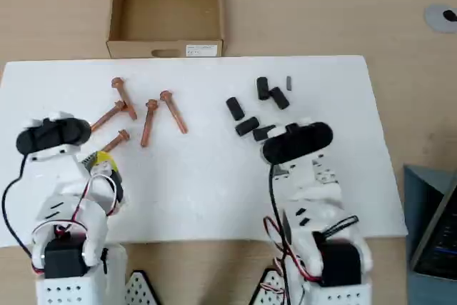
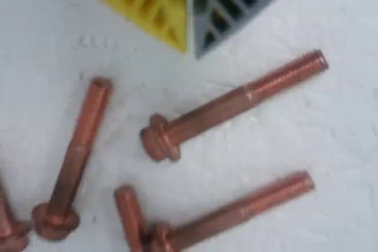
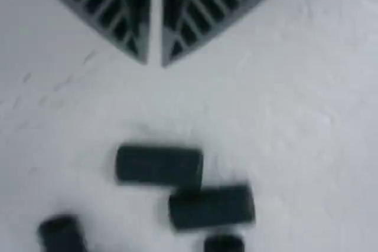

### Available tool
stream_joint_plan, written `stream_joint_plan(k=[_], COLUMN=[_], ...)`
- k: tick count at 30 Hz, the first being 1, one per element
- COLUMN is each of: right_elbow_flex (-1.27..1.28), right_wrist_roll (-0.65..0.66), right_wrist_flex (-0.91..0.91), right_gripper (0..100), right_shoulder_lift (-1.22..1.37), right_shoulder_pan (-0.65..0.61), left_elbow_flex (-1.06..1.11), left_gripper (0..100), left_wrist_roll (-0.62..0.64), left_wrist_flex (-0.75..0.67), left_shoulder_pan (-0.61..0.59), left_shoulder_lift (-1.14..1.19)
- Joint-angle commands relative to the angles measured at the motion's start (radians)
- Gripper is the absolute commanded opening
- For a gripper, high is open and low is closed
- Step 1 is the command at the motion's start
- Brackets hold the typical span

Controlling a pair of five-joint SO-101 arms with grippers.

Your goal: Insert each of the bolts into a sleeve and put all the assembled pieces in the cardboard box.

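Note:
Several copper bolts point(image 1: 148, 123) lie loose on the left half of the white mat point(image 1: 207, 183). Several short black sleeves point(image 1: 247, 126) are scattered on its right half. The cardboard box point(image 1: 164, 41) stands open and empty beyond the mat's far edge. In the left wrist view my left gripper point(image 2: 190, 48), with one yellow and one grey finger, is shut on nothing just short of a bolt point(image 2: 230, 107); another bolt point(image 2: 74, 160) lies beside it. My right gripper point(image 3: 155, 60) hangs shut above the mat near two touching sleeves point(image 3: 158, 165).
The left arm point(image 1: 53, 137) and right arm point(image 1: 296, 141) stand at the mat's near side. A small grey piece point(image 1: 289, 83) lies by the far sleeves. A laptop corner point(image 1: 432, 233) is at the right, and a grey disc point(image 1: 441, 17) at the far right.

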Motion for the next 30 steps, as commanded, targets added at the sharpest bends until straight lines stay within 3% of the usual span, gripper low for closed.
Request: stream_joint_plan(k=[1, 14, 19, 26, 30], right_elbow_flex=[-0.189, -0.671, -0.812, -1.086, -1.264], right_wrist_roll=[-0.011, -0.012, -0.012, -0.006, -0.005], right_wrist_flex=[0.003, 0.006, 0.032, 0.178, 0.232], right_gripper=[1.2, 1.0, 1.0, 1.1, 1.2], right_shoulder_lift=[0.180, 0.878, 1.089, 1.415, 1.610], right_shoulder_pan=[-0.005, -0.005, -0.005, -0.005, -0.005], left_elbow_flex=[-0.157, -0.488, -0.557, -0.626, -0.669], left_gripper=[8, 9, 9, 9, 0], left_wrist_roll=[-0.002, -0.009, -0.086, -0.138, -0.155], left_wrist_flex=[0.003, 0.003, 0.003, -0.003, -0.003], left_shoulder_pan=[0.002, -0.006, -0.006, -0.123, -0.178], left_shoulder_lift=[0.159, 0.679, 0.822, 0.975, 1.058])
